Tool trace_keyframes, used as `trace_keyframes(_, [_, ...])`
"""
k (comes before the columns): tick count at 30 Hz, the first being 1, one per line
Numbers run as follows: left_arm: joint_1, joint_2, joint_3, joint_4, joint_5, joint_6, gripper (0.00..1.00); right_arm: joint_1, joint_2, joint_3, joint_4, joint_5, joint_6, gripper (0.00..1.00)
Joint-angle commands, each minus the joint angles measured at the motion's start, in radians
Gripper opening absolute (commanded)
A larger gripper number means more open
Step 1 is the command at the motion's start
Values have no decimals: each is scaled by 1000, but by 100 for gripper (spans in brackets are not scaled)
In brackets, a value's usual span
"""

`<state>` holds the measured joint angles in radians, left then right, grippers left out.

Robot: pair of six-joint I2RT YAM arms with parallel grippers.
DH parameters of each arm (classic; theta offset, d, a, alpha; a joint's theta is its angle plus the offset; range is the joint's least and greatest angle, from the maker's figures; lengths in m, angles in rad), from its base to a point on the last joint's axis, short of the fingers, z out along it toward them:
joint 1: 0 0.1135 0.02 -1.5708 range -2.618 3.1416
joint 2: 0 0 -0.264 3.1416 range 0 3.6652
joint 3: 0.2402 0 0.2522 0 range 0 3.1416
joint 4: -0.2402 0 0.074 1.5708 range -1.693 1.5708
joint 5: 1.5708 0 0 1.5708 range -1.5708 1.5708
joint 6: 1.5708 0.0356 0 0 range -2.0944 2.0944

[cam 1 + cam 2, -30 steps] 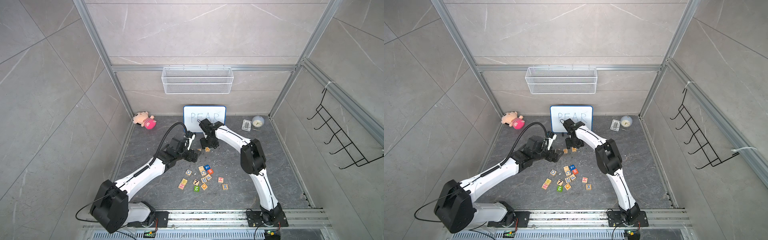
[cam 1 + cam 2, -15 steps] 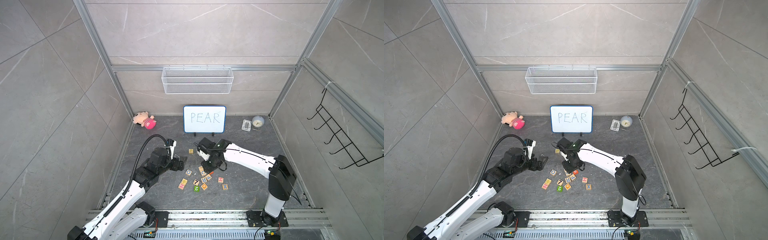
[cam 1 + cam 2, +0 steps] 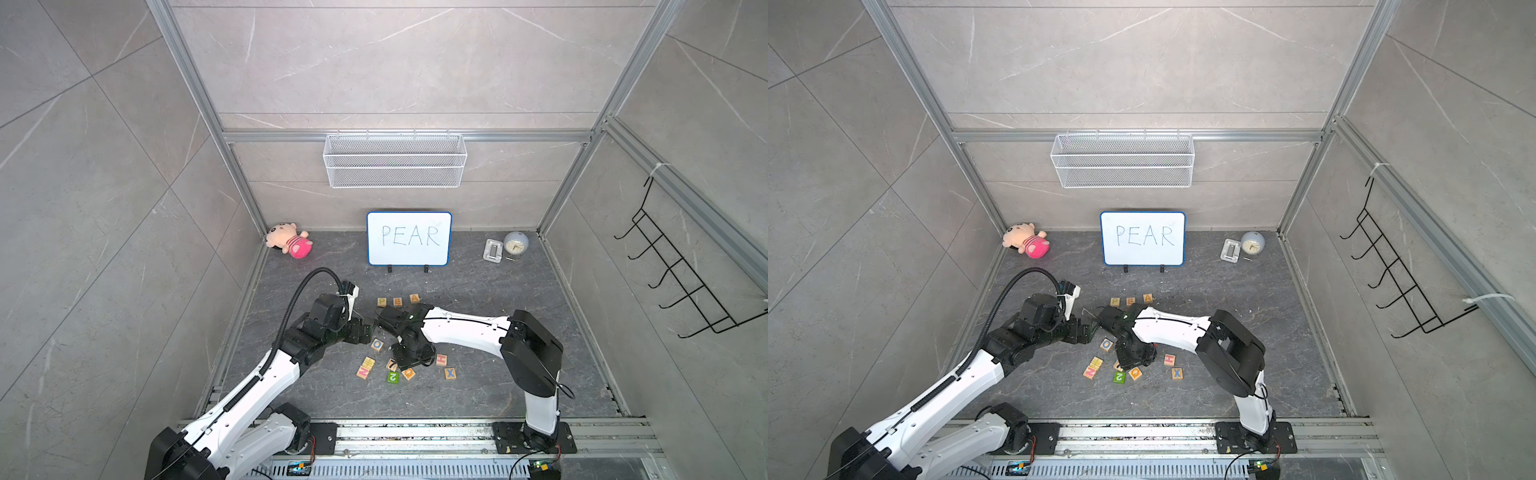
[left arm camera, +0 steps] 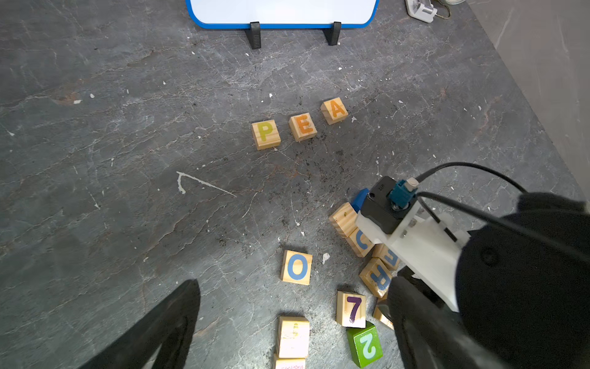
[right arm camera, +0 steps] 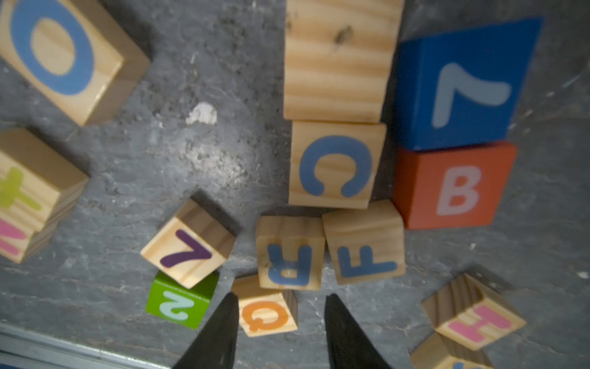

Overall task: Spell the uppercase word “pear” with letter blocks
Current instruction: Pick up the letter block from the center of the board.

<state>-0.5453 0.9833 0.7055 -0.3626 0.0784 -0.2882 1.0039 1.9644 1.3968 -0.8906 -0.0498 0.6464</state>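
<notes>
The right arm [image 3: 465,328] is found withdrawn from the spelled row, where it worked a second ago, and lowered over the loose pile. The left arm [image 3: 274,374], already drawn back half a second ago, has stayed almost in place and is now beside the right wrist. The third letter is judged delivered and the fetch of the fourth begun.

The whiteboard [image 3: 409,239] stands behind the row. Before it the P block [image 4: 265,134], E block [image 4: 303,127] and A block [image 4: 334,110] are set in order, apart from one another, the A slightly turned. The place after the A is bare.

The left gripper [image 3: 366,331] is spread wide and carries nothing. The right gripper [image 5: 281,297] is parted and clamped on nothing; its fingertips [image 5: 220,329] hang above the Q block [image 5: 266,314].

The R block [image 5: 289,255] lies in the pile, just beyond those tips. It is hemmed in: the F block [image 5: 364,242] touches one side, the Q block its near edge, the C block [image 5: 335,164] sits just behind, and the purple 7 block [image 5: 188,244] is near the other side. A clean pinch is judged to need care, lest a neighbour be dragged along.
</notes>
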Motion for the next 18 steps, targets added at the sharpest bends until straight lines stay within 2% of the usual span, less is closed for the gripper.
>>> trace_keyframes(1, [-1, 15, 14, 26, 41, 3, 94, -1, 41, 23, 10, 37, 35, 48])
trace_keyframes(6, [-1, 9, 9, 24, 31, 8, 94, -5, 65, 23, 20, 65, 46, 47])
trace_keyframes(11, [-1, 17, 6, 28, 29, 17, 94, -5, 83, 54, 17, 94, 14, 42])
trace_keyframes(18, [0, 22, 23, 37, 46, 27, 93, -35, 28, 95, -7, 92, -44, 23])
